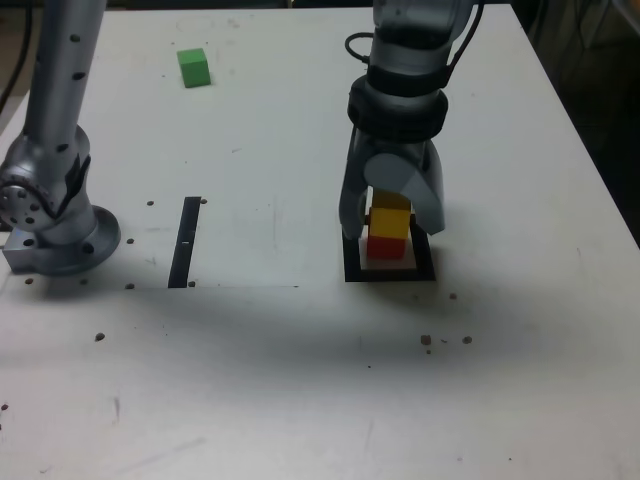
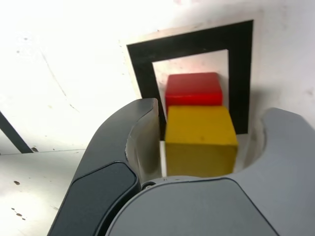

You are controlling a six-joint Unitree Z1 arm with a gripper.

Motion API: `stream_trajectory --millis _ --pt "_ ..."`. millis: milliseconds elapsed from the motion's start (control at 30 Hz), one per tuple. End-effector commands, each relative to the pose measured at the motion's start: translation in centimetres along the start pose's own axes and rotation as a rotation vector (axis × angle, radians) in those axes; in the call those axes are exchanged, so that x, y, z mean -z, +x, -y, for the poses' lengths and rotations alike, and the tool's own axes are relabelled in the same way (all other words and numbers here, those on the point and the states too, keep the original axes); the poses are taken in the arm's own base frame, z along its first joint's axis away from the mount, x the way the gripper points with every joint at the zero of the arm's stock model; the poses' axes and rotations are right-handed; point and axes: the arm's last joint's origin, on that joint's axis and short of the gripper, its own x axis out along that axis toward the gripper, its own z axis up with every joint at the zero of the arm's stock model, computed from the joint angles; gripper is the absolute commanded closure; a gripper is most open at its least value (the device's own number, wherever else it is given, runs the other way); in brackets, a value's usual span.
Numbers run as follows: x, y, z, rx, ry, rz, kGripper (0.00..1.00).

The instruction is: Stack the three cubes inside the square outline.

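Gripper [image 1: 391,222] open astride yellow cube [image 1: 390,221]; red cube [image 1: 387,247] beneath

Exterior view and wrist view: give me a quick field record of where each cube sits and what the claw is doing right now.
red cube: inside the black square outline, on its pale centre
yellow cube: stacked on the red cube
green cube: alone on the white table, far toward the exterior view's left, not stacked
claw: straddles the yellow cube, jaws apart with gaps visible on both sides in the wrist view
thin black strip: flat on the table, apart from the outline
stack progress: two of three
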Motion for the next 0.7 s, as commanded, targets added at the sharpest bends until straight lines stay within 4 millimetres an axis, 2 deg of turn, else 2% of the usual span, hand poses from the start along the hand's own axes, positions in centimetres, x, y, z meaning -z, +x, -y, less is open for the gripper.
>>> stream_trajectory --millis 0,433,667 --pt "0.5 -0.4 -0.2 -0.007 -0.005 0.009 0.00" --pt "4.4 -3.5 -3.0 -0.069 -0.095 0.073 0.00" --pt "7.5 -3.9 -5.4 -0.074 -0.189 0.067 0.00"
